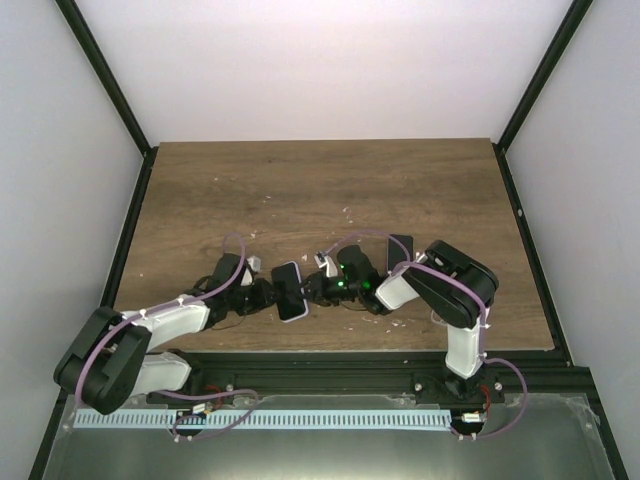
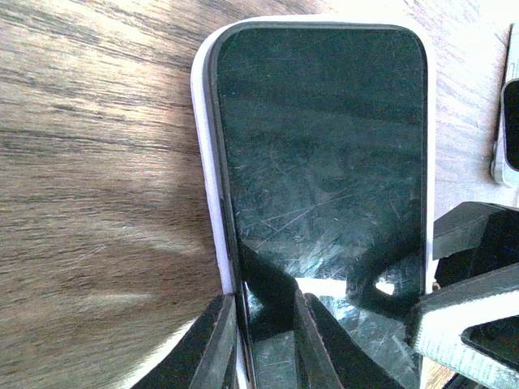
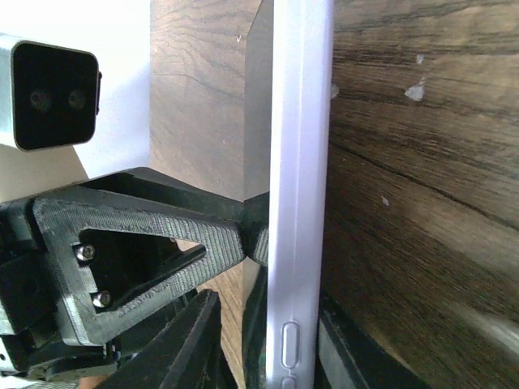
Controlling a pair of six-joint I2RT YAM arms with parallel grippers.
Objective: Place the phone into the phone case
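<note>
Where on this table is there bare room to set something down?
Free: the far half of the table, from its back edge almost down to the phone, bare but for pale specks. Crowded: the near middle, where the left gripper and right gripper meet at the phone.

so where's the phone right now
In the top view the phone sits mid-front on the table, between the left gripper and right gripper.

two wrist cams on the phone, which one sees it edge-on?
Right wrist: it shows just the thin side of the lilac case, button included. Left wrist looks flat onto the phone and its dark screen.
</note>
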